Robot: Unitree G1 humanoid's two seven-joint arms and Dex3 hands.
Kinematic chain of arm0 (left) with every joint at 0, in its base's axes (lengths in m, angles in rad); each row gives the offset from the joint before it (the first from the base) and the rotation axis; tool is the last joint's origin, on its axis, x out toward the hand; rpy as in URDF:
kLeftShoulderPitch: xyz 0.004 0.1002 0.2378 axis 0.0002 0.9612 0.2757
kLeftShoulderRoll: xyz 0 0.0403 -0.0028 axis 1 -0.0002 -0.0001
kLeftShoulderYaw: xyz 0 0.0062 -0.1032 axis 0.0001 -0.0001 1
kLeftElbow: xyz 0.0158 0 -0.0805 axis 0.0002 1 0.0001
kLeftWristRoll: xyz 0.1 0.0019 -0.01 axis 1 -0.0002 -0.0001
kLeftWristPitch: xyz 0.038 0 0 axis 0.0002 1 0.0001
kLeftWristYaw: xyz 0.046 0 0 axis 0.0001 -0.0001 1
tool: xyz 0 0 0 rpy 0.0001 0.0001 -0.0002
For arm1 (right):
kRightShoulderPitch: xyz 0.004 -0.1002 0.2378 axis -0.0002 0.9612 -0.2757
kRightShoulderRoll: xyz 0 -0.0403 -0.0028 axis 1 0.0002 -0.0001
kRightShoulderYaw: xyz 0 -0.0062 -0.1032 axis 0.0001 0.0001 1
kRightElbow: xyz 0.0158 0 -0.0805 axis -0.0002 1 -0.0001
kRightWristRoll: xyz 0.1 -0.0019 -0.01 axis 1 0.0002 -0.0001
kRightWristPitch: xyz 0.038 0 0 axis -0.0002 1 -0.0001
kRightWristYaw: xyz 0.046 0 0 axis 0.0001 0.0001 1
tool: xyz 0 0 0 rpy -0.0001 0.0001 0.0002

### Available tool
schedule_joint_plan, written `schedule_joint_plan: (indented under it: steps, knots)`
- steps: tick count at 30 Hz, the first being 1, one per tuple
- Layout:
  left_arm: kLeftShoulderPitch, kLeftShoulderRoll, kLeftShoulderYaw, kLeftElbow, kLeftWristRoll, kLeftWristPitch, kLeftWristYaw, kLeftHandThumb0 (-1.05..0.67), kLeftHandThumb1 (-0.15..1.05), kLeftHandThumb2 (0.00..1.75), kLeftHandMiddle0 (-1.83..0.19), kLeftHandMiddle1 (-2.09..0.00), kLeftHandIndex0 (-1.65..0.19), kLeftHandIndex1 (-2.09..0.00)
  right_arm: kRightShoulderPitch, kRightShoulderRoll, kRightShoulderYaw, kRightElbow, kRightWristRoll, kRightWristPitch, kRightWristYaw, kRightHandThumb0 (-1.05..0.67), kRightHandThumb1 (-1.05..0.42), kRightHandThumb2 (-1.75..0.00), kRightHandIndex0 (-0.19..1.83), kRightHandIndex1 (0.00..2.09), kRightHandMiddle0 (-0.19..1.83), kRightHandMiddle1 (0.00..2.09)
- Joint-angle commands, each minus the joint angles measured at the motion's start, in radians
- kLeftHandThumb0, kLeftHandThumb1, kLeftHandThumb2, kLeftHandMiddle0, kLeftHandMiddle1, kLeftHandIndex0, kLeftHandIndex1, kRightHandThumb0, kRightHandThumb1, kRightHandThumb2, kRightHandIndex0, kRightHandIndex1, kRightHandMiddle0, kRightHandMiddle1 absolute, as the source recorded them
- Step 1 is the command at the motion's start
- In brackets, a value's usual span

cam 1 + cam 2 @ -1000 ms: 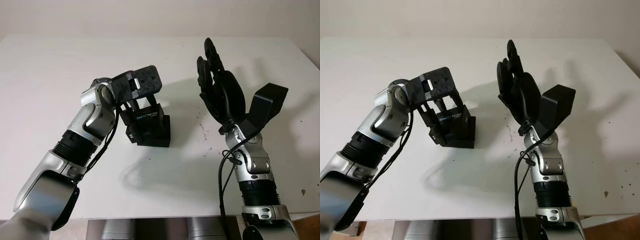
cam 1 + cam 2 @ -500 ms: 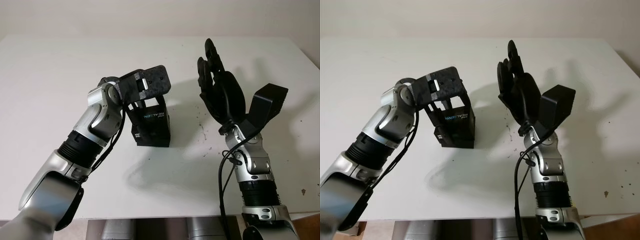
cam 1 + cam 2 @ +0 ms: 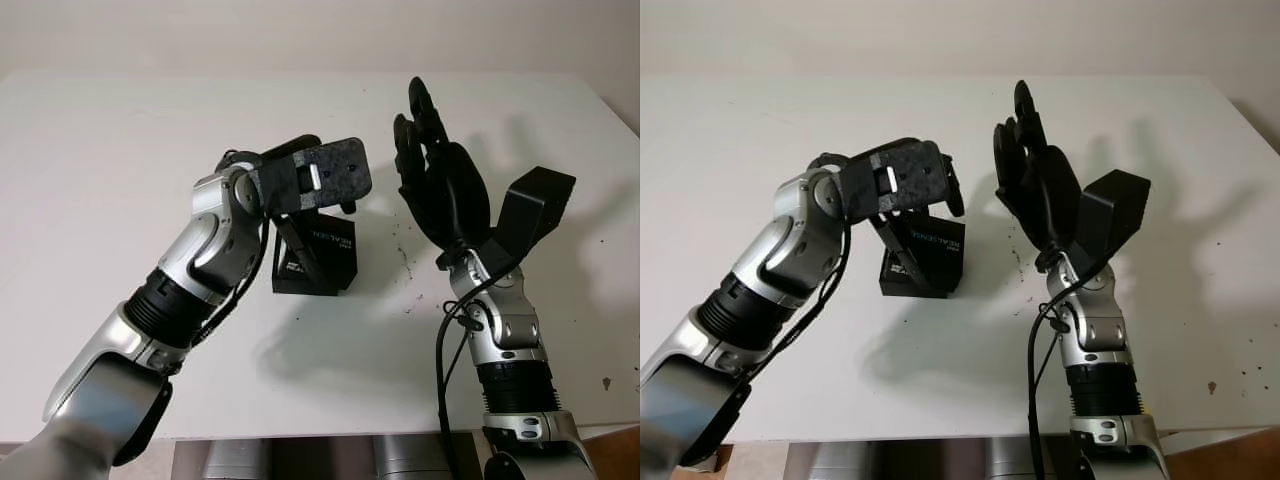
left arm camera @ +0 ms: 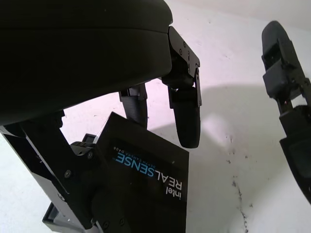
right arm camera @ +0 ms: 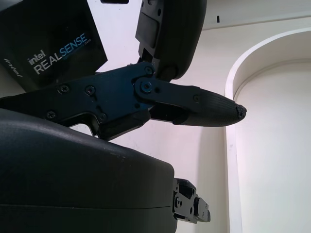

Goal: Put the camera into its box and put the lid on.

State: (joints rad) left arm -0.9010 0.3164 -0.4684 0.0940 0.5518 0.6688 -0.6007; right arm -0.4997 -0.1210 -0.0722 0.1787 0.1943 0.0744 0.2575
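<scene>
box (image 3: 322,262) on the table (image 3: 120,150), between left hand (image 3: 300,205) and right hand (image 3: 440,190).

box (image 3: 318,260): showing black with white and blue lettering. table (image 3: 120,150): showing plain white, dark specks near its right side. both hands: showing black.

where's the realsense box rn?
In the eye views the RealSense box stands on the white table near its middle, under the left hand, whose fingers reach down around it; the open right hand is raised beside it.
</scene>
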Motion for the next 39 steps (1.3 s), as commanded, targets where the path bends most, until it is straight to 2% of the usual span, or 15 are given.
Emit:
schedule_joint_plan:
  steps: [1, 4, 11, 15, 18, 21, 24, 26, 29, 33, 37, 39]
  knots:
    - [0.016, 0.018, -0.006, -0.008, 0.010, -0.005, -0.007, -0.19, 0.89, 0.05, -0.26, -1.57, -0.40, -1.34, 0.008, -0.002, 0.000, -0.025, 0.002, 0.008, 0.001, -0.73, -1.05, -0.58, -0.19, 0.00, -0.19, 0.00]
    - [0.028, 0.029, -0.001, -0.009, 0.011, -0.007, -0.011, -0.17, 0.90, 0.06, -0.32, -1.60, -0.44, -1.30, 0.010, -0.007, 0.001, -0.033, 0.000, 0.017, 0.002, -0.72, -1.05, -0.58, -0.19, 0.00, -0.19, 0.00]
    - [0.061, 0.061, 0.010, -0.019, 0.022, -0.022, 0.004, -0.16, 0.90, 0.05, -0.48, -1.69, -0.38, -1.36, 0.010, -0.014, -0.003, -0.037, 0.003, 0.027, 0.012, -0.72, -1.05, -0.58, -0.19, 0.00, -0.19, 0.00]
    - [0.076, 0.090, 0.021, -0.024, 0.029, -0.038, 0.004, -0.16, 0.90, 0.05, -0.49, -1.66, -0.39, -1.40, 0.009, -0.016, -0.006, -0.035, 0.005, 0.024, 0.021, -0.72, -1.05, -0.59, -0.19, 0.00, -0.19, 0.00]
    - [0.088, 0.107, 0.038, -0.032, 0.023, -0.041, -0.001, -0.15, 0.90, 0.06, -0.39, -1.63, -0.38, -1.39, 0.007, -0.020, -0.008, -0.032, 0.003, 0.022, 0.026, -0.73, -1.05, -0.58, -0.19, 0.00, -0.19, 0.00]
    - [0.098, 0.117, 0.067, -0.036, 0.007, -0.061, 0.006, -0.13, 0.90, 0.05, -0.46, -1.50, -0.38, -1.35, 0.002, -0.020, -0.010, -0.020, 0.006, 0.018, 0.036, -0.72, -1.05, -0.58, -0.19, 0.00, -0.19, 0.00]
    - [0.096, 0.113, 0.093, -0.033, -0.005, -0.059, 0.013, -0.13, 0.90, 0.05, -0.52, -1.43, -0.41, -1.33, -0.004, -0.018, -0.009, -0.016, 0.003, 0.021, 0.036, -0.72, -1.05, -0.59, -0.19, 0.00, -0.19, 0.00]
    - [0.092, 0.114, 0.104, -0.031, -0.010, -0.058, 0.015, -0.14, 0.90, 0.05, -0.48, -1.41, -0.42, -1.34, -0.004, -0.018, -0.008, -0.017, 0.001, 0.018, 0.036, -0.72, -1.05, -0.59, -0.19, 0.00, -0.19, 0.00]
    - [0.090, 0.113, 0.116, -0.033, -0.013, -0.054, 0.019, -0.14, 0.91, 0.06, -0.43, -1.42, -0.38, -1.38, -0.003, -0.021, -0.008, -0.015, -0.001, 0.014, 0.038, -0.72, -1.05, -0.59, -0.19, 0.00, -0.19, 0.00]
    - [0.084, 0.098, 0.139, -0.030, -0.029, -0.029, 0.030, -0.14, 0.92, 0.06, -0.47, -1.41, -0.35, -1.38, -0.003, -0.022, -0.011, -0.015, 0.002, 0.022, 0.043, -0.72, -1.05, -0.60, -0.19, 0.00, -0.19, 0.00]
    - [0.062, 0.079, 0.158, -0.029, -0.049, -0.008, 0.047, -0.14, 0.93, 0.06, -0.51, -1.36, -0.36, -1.34, -0.001, -0.022, -0.010, -0.013, -0.001, 0.019, 0.043, -0.71, -1.05, -0.59, -0.19, 0.00, -0.19, 0.00]
    - [0.049, 0.075, 0.164, -0.027, -0.058, -0.024, 0.062, -0.15, 0.93, 0.05, -0.50, -1.40, -0.39, -1.35, -0.001, -0.023, -0.010, -0.010, -0.001, 0.018, 0.044, -0.71, -1.05, -0.59, -0.19, 0.00, -0.19, 0.00]
